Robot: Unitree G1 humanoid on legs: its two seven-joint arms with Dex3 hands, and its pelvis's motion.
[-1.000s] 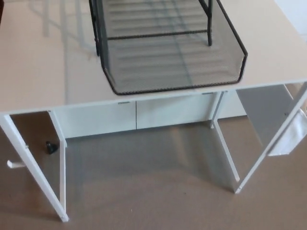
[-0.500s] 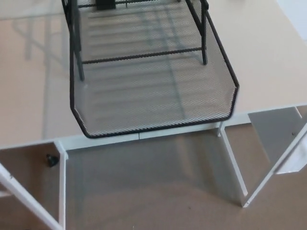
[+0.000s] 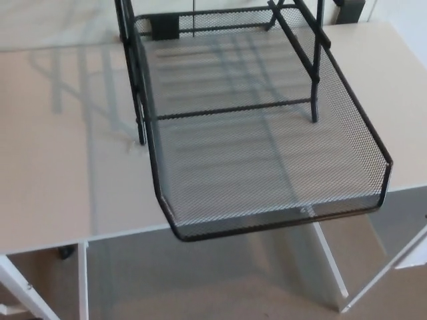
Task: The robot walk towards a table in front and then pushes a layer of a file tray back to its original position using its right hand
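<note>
The tray layer (image 3: 267, 167) is slid way out of its black frame (image 3: 133, 80), with its front lip hanging past the near edge of the table (image 3: 47, 187) and pointing straight back at the camera. Its long axis runs front to back, so I'd guess the push has to go directly away from the robot, square on that front lip. Neither hand is in view, so no clue whether the fingers are open or closed, or which hand is nearer.
</note>
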